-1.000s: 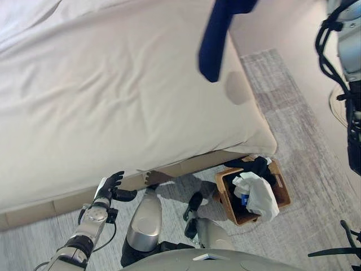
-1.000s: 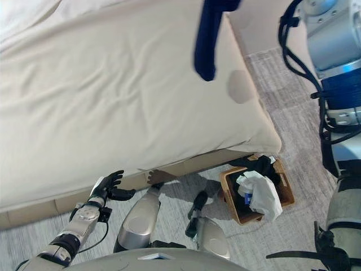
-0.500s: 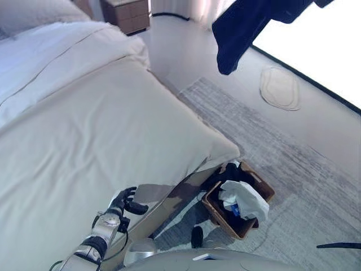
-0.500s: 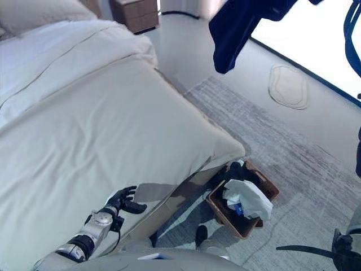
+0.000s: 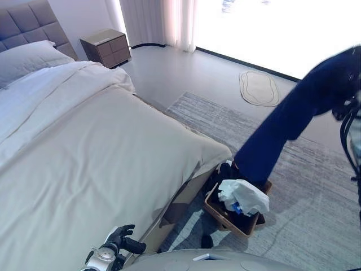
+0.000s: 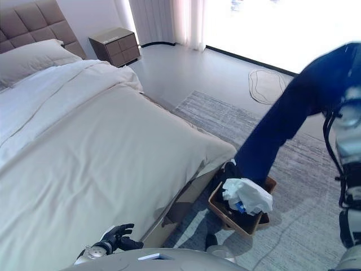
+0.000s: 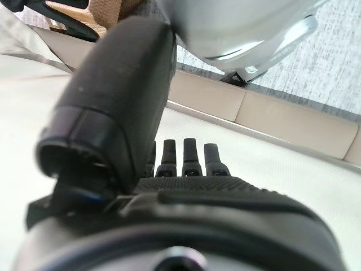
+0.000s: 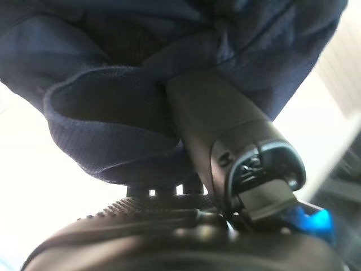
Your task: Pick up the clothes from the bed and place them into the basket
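A long navy garment (image 5: 287,121) hangs from my right hand at the right of the eye views, its lower end at the brown basket (image 5: 225,217) on the floor by the bed's corner. In the right wrist view my right hand (image 8: 169,237) pinches the navy cloth (image 8: 113,84) between thumb and fingers. The basket holds a white cloth (image 5: 242,195) and dark clothes. My left hand (image 5: 121,240) is low at the bed's near edge, empty. In the left wrist view its fingers (image 7: 192,155) are straight over the sheet.
The cream bed (image 5: 84,169) takes up the left, with a pillow (image 5: 28,59) at its head. A wooden nightstand (image 5: 105,48) stands behind it. A grey rug (image 5: 316,186) lies under the basket, and a small oval mat (image 5: 259,87) lies farther off.
The camera has swung towards the room. The navy garment now hangs lower, from the right, with its end down at the basket. My left hand stays by the bed's edge.
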You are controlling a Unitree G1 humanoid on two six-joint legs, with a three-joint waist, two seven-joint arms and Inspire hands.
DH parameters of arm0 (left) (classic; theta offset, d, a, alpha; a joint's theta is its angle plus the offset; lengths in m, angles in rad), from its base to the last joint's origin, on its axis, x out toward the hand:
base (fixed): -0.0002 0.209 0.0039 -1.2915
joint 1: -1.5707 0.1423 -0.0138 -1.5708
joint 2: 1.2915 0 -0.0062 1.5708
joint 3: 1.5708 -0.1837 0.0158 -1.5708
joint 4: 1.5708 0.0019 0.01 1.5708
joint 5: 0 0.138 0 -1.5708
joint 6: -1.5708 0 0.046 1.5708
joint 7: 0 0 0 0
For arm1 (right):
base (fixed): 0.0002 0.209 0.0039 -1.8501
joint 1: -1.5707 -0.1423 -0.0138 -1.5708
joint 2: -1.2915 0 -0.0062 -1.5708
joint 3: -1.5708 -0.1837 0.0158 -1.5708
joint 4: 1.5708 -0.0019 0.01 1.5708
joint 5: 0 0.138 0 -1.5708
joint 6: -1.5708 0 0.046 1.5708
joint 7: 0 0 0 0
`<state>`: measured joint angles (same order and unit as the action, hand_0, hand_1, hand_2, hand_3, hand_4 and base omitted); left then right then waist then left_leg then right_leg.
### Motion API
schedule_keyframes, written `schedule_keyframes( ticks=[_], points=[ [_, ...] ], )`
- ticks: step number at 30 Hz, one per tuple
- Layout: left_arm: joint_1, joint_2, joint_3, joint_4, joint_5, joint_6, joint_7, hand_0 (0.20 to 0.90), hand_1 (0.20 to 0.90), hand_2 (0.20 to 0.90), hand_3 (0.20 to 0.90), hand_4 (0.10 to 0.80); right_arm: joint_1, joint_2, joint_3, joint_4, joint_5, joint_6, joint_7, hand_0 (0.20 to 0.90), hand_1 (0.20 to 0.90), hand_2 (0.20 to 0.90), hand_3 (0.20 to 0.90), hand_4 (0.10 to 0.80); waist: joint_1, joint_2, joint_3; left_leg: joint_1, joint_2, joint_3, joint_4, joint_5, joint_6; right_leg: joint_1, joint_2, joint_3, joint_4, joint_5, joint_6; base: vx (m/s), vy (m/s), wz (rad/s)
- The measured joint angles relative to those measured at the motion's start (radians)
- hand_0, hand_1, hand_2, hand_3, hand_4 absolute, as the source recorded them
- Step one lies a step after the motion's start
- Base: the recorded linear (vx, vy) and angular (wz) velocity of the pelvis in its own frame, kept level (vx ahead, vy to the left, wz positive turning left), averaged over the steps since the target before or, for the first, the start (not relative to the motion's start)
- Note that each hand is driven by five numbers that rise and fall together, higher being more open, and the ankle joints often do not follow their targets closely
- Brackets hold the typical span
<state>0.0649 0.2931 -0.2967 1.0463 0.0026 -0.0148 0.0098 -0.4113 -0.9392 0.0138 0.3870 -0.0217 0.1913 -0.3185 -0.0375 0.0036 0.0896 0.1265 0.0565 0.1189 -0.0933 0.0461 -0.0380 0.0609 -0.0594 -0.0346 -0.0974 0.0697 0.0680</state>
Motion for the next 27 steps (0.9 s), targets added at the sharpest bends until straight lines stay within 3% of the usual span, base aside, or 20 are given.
schedule_keyframes(
  ticks=[6, 10, 15, 17, 18, 19, 23, 27],
  points=[
    [-0.070, -0.009, -0.042, -0.002, -0.004, -0.032, -0.002, 0.900, 0.900, 0.900, 0.900, 0.800, 0.047, 0.084, 0.021, 0.010, -0.034, 0.000, 0.007, 0.300, 0.300, 0.300, 0.200, 0.100, -0.010, 0.047, 0.054, -0.094, -0.007, -0.010, 0.005, 0.036, 0.005, -0.089, -0.002, -0.005, 0.005, 0.033, 0.002, -0.240, -0.097, 0.03],
    [-0.152, -0.008, -0.066, -0.007, -0.038, -0.054, 0.016, 0.900, 0.900, 0.900, 0.900, 0.800, -0.004, 0.102, 0.080, 0.088, -0.038, -0.001, -0.022, 0.300, 0.300, 0.300, 0.200, 0.100, -0.009, 0.054, 0.152, -0.148, -0.006, -0.022, 0.005, 0.059, 0.004, -0.141, -0.001, -0.008, 0.008, 0.047, -0.002, -0.225, -0.075, 0.07],
    [-0.234, -0.011, -0.104, -0.092, -0.108, -0.108, 0.053, 0.900, 0.900, 0.900, 0.900, 0.800, -0.087, 0.146, 0.119, 0.227, -0.048, -0.003, -0.087, 0.300, 0.300, 0.300, 0.200, 0.100, -0.001, 0.116, 0.303, -0.226, -0.007, -0.035, 0.006, 0.088, -0.001, -0.226, -0.002, -0.025, 0.037, 0.058, -0.013, -0.143, -0.004, 0.07],
    [-0.275, -0.013, -0.105, -0.102, -0.131, -0.124, 0.058, 0.900, 0.900, 0.900, 0.900, 0.800, -0.126, 0.148, 0.138, 0.287, -0.049, -0.002, -0.092, 0.387, 0.387, 0.387, 0.302, 0.202, 0.008, 0.150, 0.362, -0.248, -0.008, -0.037, 0.012, 0.094, -0.005, -0.255, -0.002, -0.029, 0.065, 0.059, -0.013, -0.089, 0.008, 0.01],
    [-0.288, -0.012, -0.104, -0.112, -0.139, -0.131, 0.067, 0.900, 0.900, 0.900, 0.900, 0.800, -0.148, 0.148, 0.158, 0.314, -0.052, -0.001, -0.097, 0.724, 0.724, 0.724, 0.694, 0.594, 0.009, 0.164, 0.388, -0.263, -0.008, -0.038, 0.024, 0.094, -0.005, -0.278, -0.002, -0.029, 0.091, 0.058, -0.013, -0.079, 0.011, -0.01],
    [-0.300, -0.011, -0.103, -0.116, -0.151, -0.145, 0.072, 0.900, 0.900, 0.900, 0.900, 0.800, -0.164, 0.151, 0.163, 0.328, -0.060, 0.000, -0.099, 0.900, 0.900, 0.900, 0.900, 0.800, 0.014, 0.180, 0.408, -0.282, -0.008, -0.038, 0.032, 0.094, -0.005, -0.305, -0.004, -0.029, 0.113, 0.051, -0.013, -0.066, 0.000, -0.02],
    [-0.314, 0.000, -0.102, -0.129, -0.179, -0.149, 0.077, 0.900, 0.900, 0.900, 0.900, 0.800, -0.254, 0.178, 0.233, 0.456, -0.085, 0.040, -0.105, 0.900, 0.900, 0.900, 0.900, 0.800, 0.035, 0.189, 0.419, -0.358, -0.015, -0.039, 0.069, 0.094, -0.006, -0.418, -0.015, -0.026, 0.222, 0.015, -0.022, -0.041, -0.019, -0.03],
    [-0.314, 0.002, -0.106, -0.130, -0.200, -0.163, 0.076, 0.900, 0.900, 0.900, 0.900, 0.800, -0.291, 0.181, 0.244, 0.564, -0.085, 0.073, -0.132, 0.900, 0.900, 0.900, 0.900, 0.800, 0.064, 0.189, 0.419, -0.369, -0.038, -0.054, 0.080, 0.094, -0.006, -0.486, -0.044, -0.026, 0.365, -0.064, -0.027, -0.001, -0.029, 0.15]
  ],
)
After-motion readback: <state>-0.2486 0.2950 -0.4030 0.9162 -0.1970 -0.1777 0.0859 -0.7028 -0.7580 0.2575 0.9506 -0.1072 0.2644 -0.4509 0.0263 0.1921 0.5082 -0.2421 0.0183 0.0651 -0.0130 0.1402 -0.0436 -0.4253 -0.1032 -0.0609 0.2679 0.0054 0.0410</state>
